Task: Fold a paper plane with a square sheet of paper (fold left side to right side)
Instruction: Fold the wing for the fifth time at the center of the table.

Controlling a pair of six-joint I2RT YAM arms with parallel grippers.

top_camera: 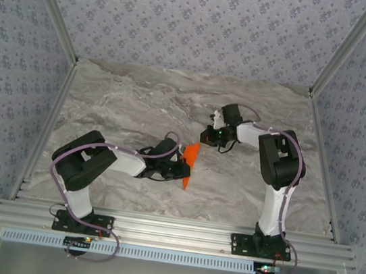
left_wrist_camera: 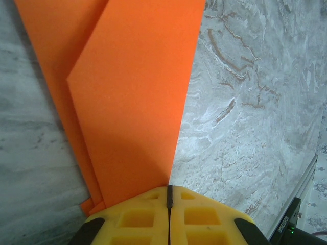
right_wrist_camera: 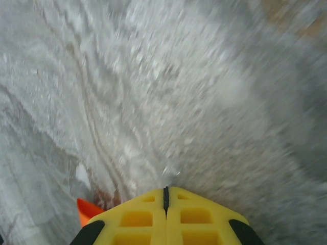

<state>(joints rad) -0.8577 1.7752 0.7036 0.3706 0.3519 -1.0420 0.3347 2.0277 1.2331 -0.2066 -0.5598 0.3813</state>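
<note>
Folded orange paper (top_camera: pixel 190 160) over the marble table (top_camera: pixel 140 104), narrow and pointed, with layers overlapping. Left gripper (left_wrist_camera: pixel 168 190) clamped tight on the paper's near end. Right gripper (right_wrist_camera: pixel 165 190) by the paper's far tip, fingers pressed together, an orange corner just beside them. Cannot tell whether pinching any paper.
</note>
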